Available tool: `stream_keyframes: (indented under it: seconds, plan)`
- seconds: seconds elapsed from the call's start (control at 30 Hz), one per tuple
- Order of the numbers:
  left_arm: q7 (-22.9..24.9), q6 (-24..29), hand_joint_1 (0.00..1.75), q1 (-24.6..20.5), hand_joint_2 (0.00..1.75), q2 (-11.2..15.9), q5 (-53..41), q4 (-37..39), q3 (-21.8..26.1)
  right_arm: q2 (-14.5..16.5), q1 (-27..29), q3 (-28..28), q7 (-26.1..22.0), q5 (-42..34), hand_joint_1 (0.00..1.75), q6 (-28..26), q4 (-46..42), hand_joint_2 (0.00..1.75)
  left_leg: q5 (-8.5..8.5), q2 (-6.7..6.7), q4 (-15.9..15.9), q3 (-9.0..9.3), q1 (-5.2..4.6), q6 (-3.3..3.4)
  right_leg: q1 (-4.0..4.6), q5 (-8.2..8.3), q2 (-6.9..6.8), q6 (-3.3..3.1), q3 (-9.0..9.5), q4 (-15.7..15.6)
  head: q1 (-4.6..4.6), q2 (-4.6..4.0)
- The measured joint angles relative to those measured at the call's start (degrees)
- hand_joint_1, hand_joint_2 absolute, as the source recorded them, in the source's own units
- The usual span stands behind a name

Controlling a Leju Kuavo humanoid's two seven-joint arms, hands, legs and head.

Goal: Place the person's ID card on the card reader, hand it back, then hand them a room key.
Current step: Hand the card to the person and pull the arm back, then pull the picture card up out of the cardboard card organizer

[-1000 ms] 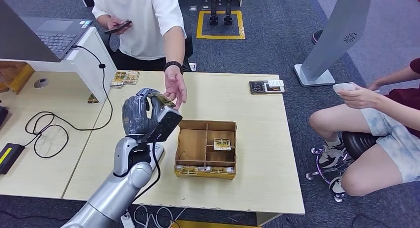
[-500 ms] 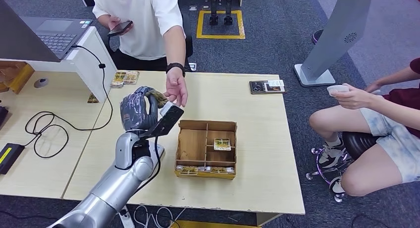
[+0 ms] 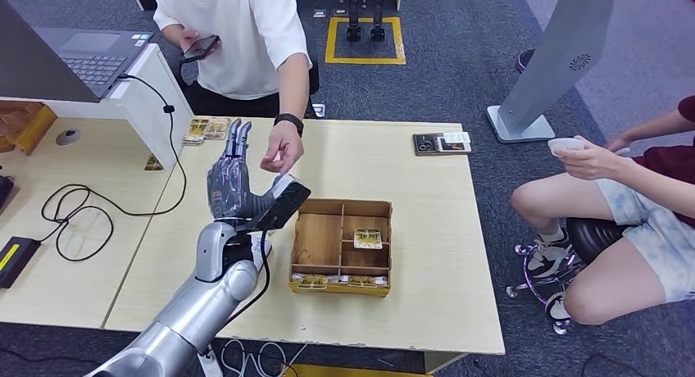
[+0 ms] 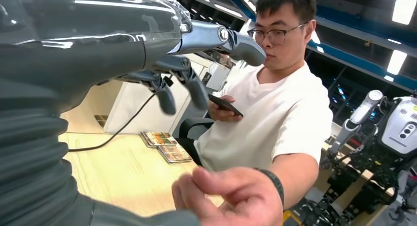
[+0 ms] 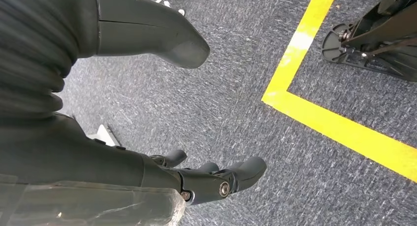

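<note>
The left hand [image 3: 232, 179] stands raised over the table [image 3: 426, 229], fingers straight, spread and holding nothing. That posture fits a hand-over to the person [image 3: 238, 33] sitting across the table at 12 o'clock. The person's hand [image 3: 279, 153] hangs just beside it at 2 o'clock, fingertips drawn together as if pinching something. I cannot make out the ID card between them in either the head view or the left wrist view, so it is most likely not in that pinch. It is not in the robot's fingers.

The right hand [image 5: 206, 179] hangs beside the body over the carpet, fingers loosely bent, apart and holding nothing. It seems simply parked out of the way.

At 4 o'clock from the left hand sits a wooden box [image 3: 314, 229] with dividers, within reach for the key step. One small card [image 3: 367, 238] lies flat in a right-side compartment, pale with a yellow-green print. More cards [image 3: 340, 280] of the same look lie in the near strip.
</note>
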Motion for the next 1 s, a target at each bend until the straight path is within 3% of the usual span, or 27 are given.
stream_keyframes:
  seconds: [0.37, 1.0]
  plan:
    - [-2.8, 0.0, 0.0, 1.5, 1.75, -0.5, 0.0, -0.5, 1.2, 0.0, 0.2, -0.3, 0.0, 0.7, 0.0, -0.3, 0.0, 1.75, 0.0, 0.0, 0.0, -0.01, 0.0, 0.0, 0.0, 0.0, 0.0, 0.0, 0.01, 0.0, 0.01, 0.0]
    - [-3.6, 0.0, 0.0, 2.6, 1.75, -0.6, 0.9, -0.7, 2.9, -0.3, 0.2, -0.4, 0.0, 0.8, 0.0, -0.7, 0.0, 1.75, 0.0, 0.0, 0.0, -0.01, 0.0, 0.0, 0.0, 0.0, 0.0, 0.0, 0.02, 0.0, 0.0, 0.0]
